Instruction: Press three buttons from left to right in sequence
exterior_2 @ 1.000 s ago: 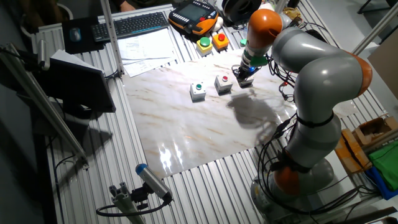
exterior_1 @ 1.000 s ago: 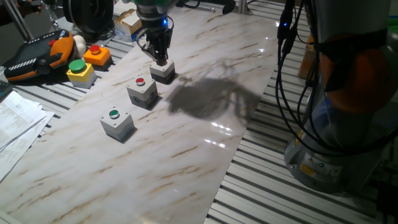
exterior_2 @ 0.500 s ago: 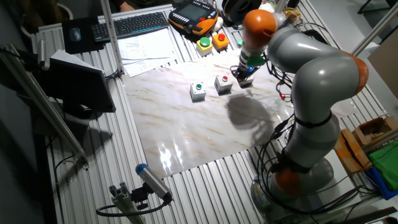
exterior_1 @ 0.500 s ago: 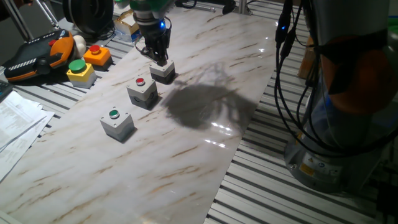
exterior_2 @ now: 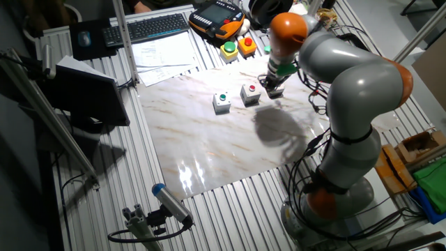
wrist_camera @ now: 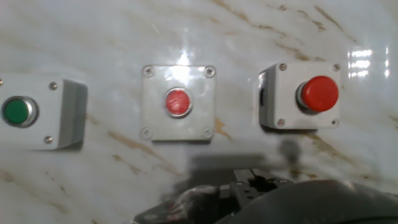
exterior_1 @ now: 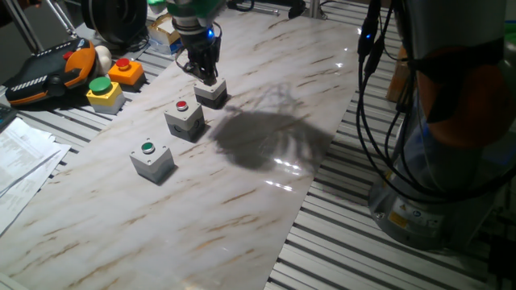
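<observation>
Three light-grey button boxes stand in a row on the marble board (exterior_1: 266,201). The green-button box (exterior_1: 151,159) is nearest, the flat red-button box (exterior_1: 185,118) is in the middle, and the raised red-button box (exterior_1: 211,93) is farthest. In the hand view they run green (wrist_camera: 34,112), red (wrist_camera: 178,102), red (wrist_camera: 305,94). My gripper (exterior_1: 207,75) points down right over the farthest box and hides its button. In the other fixed view my gripper (exterior_2: 272,82) sits at the right end of the row. No view shows the fingertips clearly.
A yellow box with a green button (exterior_1: 103,91) and an orange box with a red button (exterior_1: 125,71) stand off the board at the far left, by a teach pendant (exterior_1: 48,72). Papers (exterior_1: 20,157) lie at the left. The arm's base (exterior_1: 451,121) and cables stand at the right.
The arm has shifted slightly to the left and its shadow moved with it. The gripper stays over the farthest box. The boxes have not moved.
</observation>
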Controlling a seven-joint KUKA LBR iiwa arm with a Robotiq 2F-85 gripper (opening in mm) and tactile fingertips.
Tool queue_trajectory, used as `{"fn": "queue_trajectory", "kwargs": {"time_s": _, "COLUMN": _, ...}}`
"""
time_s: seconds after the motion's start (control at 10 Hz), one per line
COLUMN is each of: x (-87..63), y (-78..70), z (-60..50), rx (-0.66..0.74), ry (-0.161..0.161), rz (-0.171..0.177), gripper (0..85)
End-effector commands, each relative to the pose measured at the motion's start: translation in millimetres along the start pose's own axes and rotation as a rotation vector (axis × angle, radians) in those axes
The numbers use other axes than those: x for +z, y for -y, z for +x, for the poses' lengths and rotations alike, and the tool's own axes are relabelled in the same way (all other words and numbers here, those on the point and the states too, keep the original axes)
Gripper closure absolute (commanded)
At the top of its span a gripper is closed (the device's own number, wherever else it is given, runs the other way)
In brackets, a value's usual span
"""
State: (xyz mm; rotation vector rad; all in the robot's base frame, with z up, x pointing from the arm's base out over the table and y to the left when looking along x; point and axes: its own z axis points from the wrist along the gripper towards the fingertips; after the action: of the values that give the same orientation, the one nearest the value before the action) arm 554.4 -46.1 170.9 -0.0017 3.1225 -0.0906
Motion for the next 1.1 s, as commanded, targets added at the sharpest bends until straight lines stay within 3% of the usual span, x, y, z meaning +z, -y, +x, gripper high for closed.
{"fn": "queue_trajectory", "kwargs": {"time_s": 0.0, "x": 0.7, "y": 6.5, "z": -3.2, "rx": -0.008, "ry": 0.001, "rz": -0.001, "gripper": 84.3}}
{"fn": "queue_trajectory", "kwargs": {"time_s": 0.3, "x": 4.5, "y": 23.4, "z": -14.8, "rx": 0.0, "ry": 0.016, "rz": -0.001, "gripper": 84.3}}
{"fn": "queue_trajectory", "kwargs": {"time_s": 0.6, "x": 16.5, "y": 36.1, "z": -23.0, "rx": 0.031, "ry": 0.028, "rz": -0.06, "gripper": 84.3}}
{"fn": "queue_trajectory", "kwargs": {"time_s": 1.0, "x": 28.6, "y": 54.4, "z": -36.7, "rx": 0.01, "ry": 0.028, "rz": -0.078, "gripper": 84.3}}
